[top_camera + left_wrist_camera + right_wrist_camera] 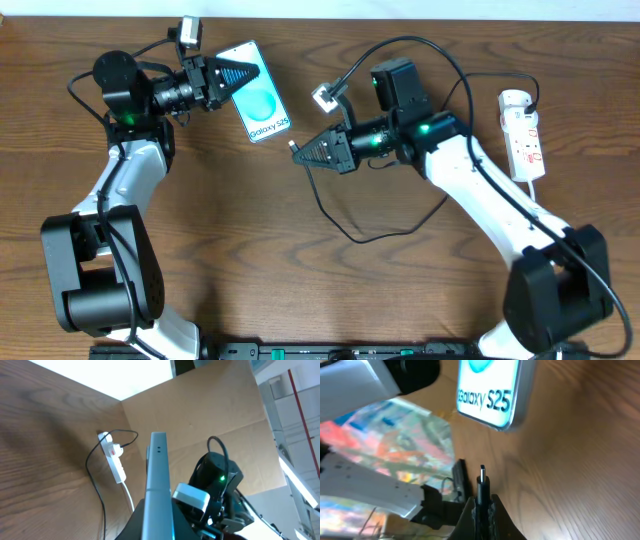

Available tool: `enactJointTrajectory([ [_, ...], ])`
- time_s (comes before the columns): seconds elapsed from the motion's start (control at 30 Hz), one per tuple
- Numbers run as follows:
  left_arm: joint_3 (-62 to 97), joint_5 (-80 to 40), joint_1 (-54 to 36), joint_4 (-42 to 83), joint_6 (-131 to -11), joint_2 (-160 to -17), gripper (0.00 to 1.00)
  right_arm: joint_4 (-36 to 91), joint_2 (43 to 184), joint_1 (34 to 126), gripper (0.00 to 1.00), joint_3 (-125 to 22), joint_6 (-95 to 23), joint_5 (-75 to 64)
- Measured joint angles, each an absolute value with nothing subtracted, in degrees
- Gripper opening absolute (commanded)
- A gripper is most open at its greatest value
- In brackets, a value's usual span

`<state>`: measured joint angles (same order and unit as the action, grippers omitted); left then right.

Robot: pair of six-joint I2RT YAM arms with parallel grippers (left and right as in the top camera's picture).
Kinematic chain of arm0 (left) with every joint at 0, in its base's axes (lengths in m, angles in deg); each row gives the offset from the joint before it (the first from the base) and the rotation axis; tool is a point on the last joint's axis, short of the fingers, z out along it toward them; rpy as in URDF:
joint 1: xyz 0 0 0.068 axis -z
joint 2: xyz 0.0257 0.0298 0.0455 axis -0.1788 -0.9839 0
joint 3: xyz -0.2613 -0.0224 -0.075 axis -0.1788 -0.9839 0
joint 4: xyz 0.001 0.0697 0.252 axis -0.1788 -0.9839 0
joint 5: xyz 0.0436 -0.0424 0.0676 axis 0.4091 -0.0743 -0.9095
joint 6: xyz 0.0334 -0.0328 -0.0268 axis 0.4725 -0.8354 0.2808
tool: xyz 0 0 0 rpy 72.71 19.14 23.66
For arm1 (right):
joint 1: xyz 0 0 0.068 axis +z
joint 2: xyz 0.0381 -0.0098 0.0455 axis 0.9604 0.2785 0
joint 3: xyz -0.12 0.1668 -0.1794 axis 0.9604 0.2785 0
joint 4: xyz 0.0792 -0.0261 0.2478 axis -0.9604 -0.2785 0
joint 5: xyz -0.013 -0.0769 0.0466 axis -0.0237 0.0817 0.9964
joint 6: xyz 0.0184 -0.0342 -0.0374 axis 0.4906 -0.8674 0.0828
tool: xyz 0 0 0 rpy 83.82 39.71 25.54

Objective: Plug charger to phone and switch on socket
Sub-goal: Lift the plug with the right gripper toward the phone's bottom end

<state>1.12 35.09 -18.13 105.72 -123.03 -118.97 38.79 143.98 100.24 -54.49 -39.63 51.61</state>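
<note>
Wooden table (240,260): bears the socket and the slack loop of the charger.
Left gripper (250,75): clamped on the upper end of the phone (262,112), which is held up at the back left, screen up and set at a slant.
Right gripper (303,152): pinched on the charger (481,480) just behind its plug tip. The tip points at the phone's lower edge, near it but not touching.
Socket (522,135): at the far right, well apart from both grippers, with red marks along its top.
Writing: "Galaxy S25" reads in full from overhead. The right wrist view shows the first letter too.
Left wrist view alone: the phone edge-on as a grey slab, with the socket beyond it trailing a white cord (128,496).
Right wrist view alone: the bare gap between plug tip and phone.
</note>
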Motion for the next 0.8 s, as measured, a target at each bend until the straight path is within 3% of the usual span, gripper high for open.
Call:
enactJointTrajectory([
  [0.37, 1.12, 34.63, -18.20, 108.10, -123.64, -118.97, 0.07, 52.47, 155.52, 100.55, 0.01, -54.53, -35.17, 64.72],
  [0.8, 1.12, 34.61, -18.40, 109.81, -123.64, -118.97, 0.07, 60.10, 156.51, 100.68, 0.01, -54.53, -31.93, 70.47],
])
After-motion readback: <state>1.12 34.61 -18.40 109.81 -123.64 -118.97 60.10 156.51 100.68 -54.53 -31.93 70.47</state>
